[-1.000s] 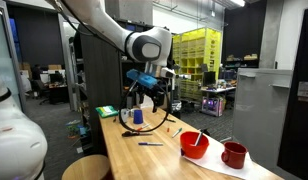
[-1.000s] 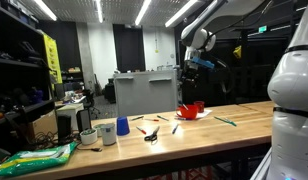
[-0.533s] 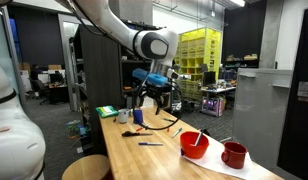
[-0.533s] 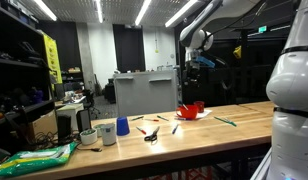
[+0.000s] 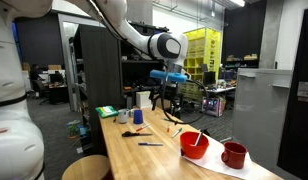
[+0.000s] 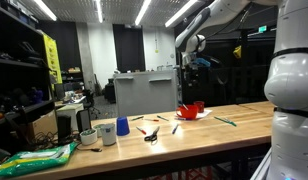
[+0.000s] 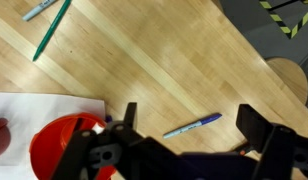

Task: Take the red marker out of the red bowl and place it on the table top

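The red bowl stands on a white sheet near the table's end, and it shows at the lower left of the wrist view and in an exterior view. The red marker leans in it, its end poking above the rim. My gripper hangs open and empty high above the light-wood table top, short of the bowl. In the wrist view my gripper has its dark fingers spread wide over bare wood.
A red mug stands beside the bowl on the white paper. A blue pen lies under the gripper, and a green pen farther off. A blue cup, a dark pen and a stool are nearby.
The arm has swung along the table toward the red bowl, staying high. The jaws have stayed open, and nothing on the table has moved.
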You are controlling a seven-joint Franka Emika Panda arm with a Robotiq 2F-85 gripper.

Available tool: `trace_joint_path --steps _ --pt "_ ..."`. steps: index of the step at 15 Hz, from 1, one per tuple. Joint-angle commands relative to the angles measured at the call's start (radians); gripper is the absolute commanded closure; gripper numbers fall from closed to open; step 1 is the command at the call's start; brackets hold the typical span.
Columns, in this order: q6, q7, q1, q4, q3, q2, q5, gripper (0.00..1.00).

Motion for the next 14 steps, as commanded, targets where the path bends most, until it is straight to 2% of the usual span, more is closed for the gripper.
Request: trace_joint_path --steps 1,7,14 --pt "-0.004 -0.001 -0.026 0.004 0.026 0.002 0.001 0.0" --pt "0.003 -0.002 -0.04 0.038 0.019 0.029 0.007 0.0" --pt "0.086 -0.023 -0.096 0.197 0.024 0.211 0.032 0.0"
